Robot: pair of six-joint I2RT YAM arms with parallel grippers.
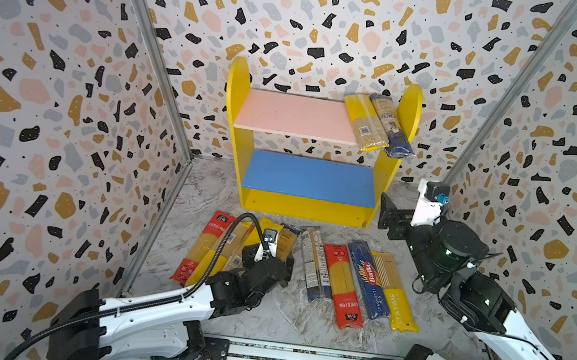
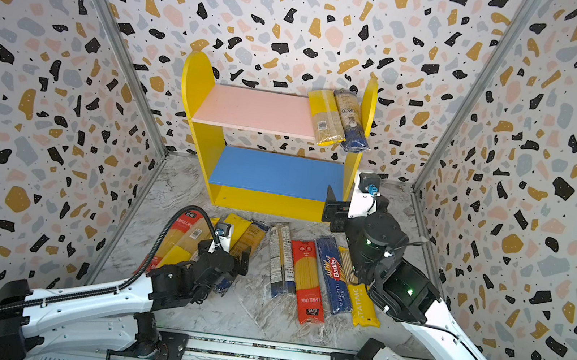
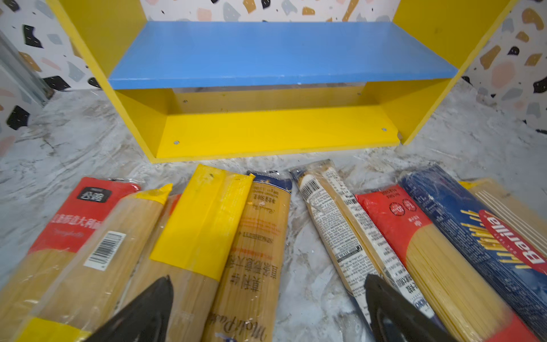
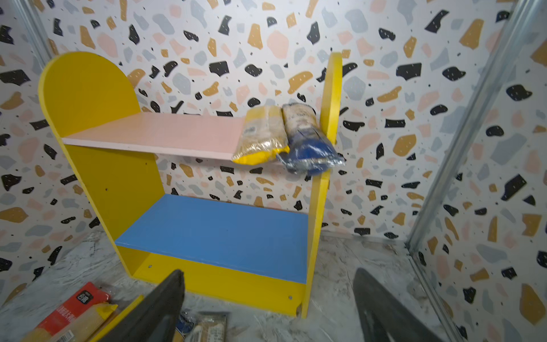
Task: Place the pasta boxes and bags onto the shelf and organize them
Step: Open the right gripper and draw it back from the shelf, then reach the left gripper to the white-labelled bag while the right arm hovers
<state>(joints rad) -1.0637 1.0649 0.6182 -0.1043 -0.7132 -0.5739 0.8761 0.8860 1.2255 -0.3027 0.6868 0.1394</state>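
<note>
The shelf (image 1: 241, 84) is being shown with yellow sides, a pink upper board and a blue lower board. The walls (image 1: 46, 81) are being covered by black, ochre, pink and grey blotches, and the worktop (image 1: 209, 193) by grey marbling.

"Barilla" in white on a red oval and "SPAGHETTI" under it on the dark-blue pack (image 1: 370, 279), lower right of centre in both top views, "STATIME" on the neighbouring yellow-ended pack (image 1: 394, 297), upside-down "SPAGHETTI" and perhaps "Moli Pasta" on the tan pack (image 3: 254, 251), lower middle of the left wrist view
</note>
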